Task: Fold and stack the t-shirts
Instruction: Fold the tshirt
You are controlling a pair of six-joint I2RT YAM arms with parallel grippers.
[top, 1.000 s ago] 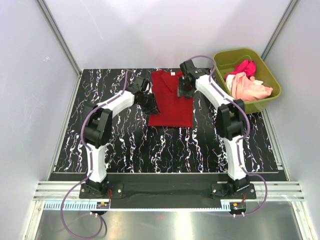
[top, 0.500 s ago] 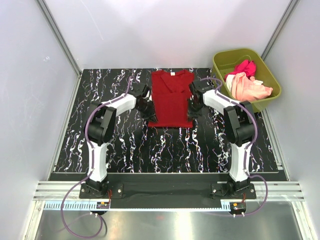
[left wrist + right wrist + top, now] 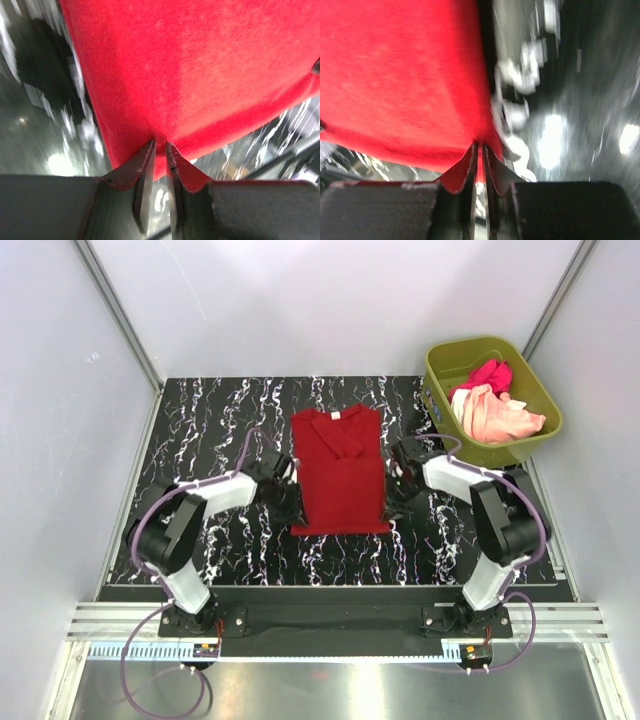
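Fingers on both my grippers are nearly closed, each pair pinching cloth. The left gripper point(image 3: 159, 147) holds the near-left hem corner of the deep red t-shirt point(image 3: 338, 475), and the right gripper point(image 3: 480, 147) holds its near-right corner. That one shirt lies flat on the table point(image 3: 220, 410), collar at the far end. Two more — a magenta-pink t-shirt point(image 3: 490, 373) and a pale peach t-shirt point(image 3: 500, 418) — sit heaped in the single olive tub point(image 3: 545, 428), far right.

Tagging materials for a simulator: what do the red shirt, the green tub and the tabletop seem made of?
Red shirt: soft knit cloth, matte, fuzzy close up.
Green tub: likely moulded plastic, smooth, faint sheen.
Tabletop: glossy black with white veins, marble or printed laminate; reflections show, material unsure.
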